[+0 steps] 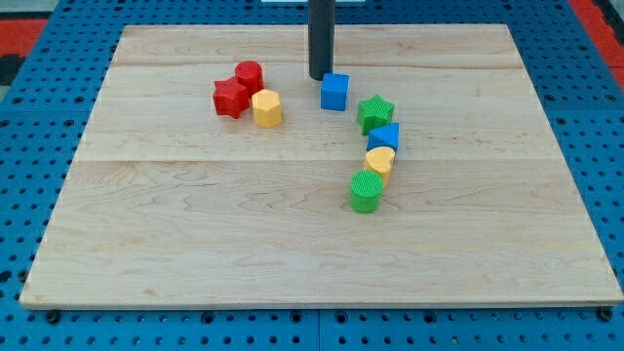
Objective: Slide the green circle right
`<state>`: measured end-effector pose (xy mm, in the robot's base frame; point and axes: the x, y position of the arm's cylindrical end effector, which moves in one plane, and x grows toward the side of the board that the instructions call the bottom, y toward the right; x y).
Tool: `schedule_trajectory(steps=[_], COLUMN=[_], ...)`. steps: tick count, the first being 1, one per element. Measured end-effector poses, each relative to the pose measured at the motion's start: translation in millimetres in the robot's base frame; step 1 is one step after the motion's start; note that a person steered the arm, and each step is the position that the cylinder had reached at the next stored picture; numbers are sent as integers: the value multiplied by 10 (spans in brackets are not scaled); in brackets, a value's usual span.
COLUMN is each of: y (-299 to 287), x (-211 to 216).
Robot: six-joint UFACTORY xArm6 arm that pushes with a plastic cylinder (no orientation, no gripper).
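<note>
The green circle (pixel 366 191) stands on the wooden board (pixel 195 244), a little right of the middle. It touches a yellow heart-shaped block (pixel 380 160) just above it. My tip (pixel 320 77) is at the view's top centre, well above and left of the green circle. The tip sits just left of a blue cube (pixel 334 92), close to it or touching it.
A blue triangle-like block (pixel 384 136) and a green star (pixel 375 111) stack in a line above the yellow heart. A red star (pixel 230 98), a red cylinder (pixel 250 74) and a yellow hexagon (pixel 266 108) cluster at the upper left.
</note>
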<state>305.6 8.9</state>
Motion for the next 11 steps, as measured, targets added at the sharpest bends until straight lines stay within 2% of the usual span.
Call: schedule_trajectory(steps=[2, 4, 5, 7, 9, 11], y=[0, 0, 94, 357, 346, 812], x=[755, 1685, 1928, 2031, 1871, 1853])
